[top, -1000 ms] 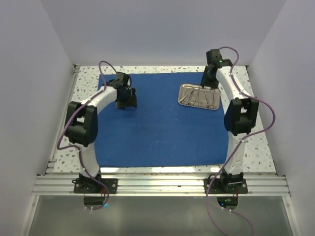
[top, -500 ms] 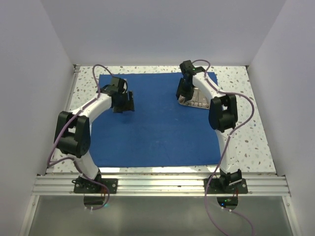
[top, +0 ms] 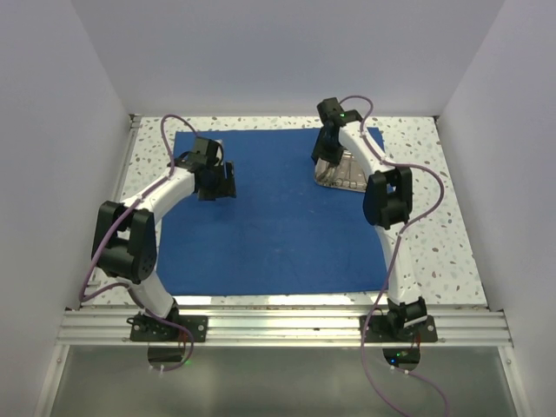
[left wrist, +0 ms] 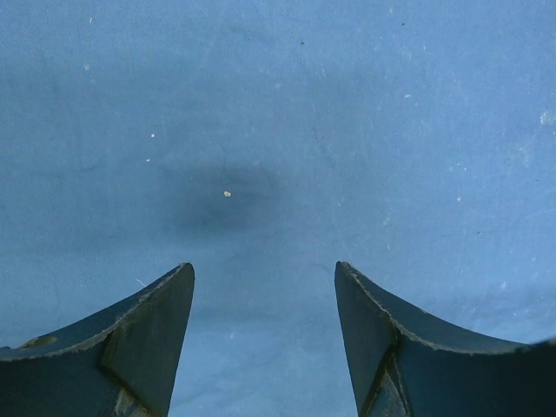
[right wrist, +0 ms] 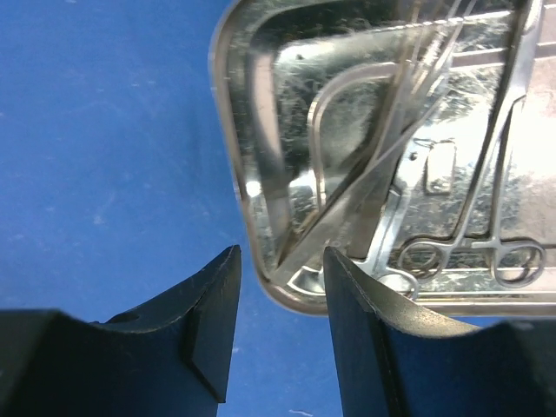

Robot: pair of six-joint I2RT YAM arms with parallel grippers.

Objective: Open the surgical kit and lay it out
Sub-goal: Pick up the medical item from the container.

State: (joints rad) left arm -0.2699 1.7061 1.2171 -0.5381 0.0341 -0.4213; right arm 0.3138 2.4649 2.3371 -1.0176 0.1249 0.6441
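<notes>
The royal-blue cloth wrap (top: 269, 226) lies spread flat on the table. The shiny steel tray (top: 346, 174) sits on its far right part. In the right wrist view the tray's rim (right wrist: 228, 130) shows, with tweezers (right wrist: 365, 165) and ring-handled forceps or scissors (right wrist: 512, 252) inside. My right gripper (top: 327, 158) is at the tray's left end. It is open (right wrist: 280, 261), with the tray's near corner between its fingers and a gap on the left side. My left gripper (top: 215, 182) is open (left wrist: 265, 274) just above bare cloth at the far left.
Speckled tabletop (top: 434, 234) borders the cloth on all sides. White walls (top: 78, 130) close in the left, right and back. An aluminium rail (top: 278, 326) runs along the near edge, by the arm bases.
My right gripper has moved from the tray's far side to its left end and come down to the corner. My left arm has shifted slightly left.
</notes>
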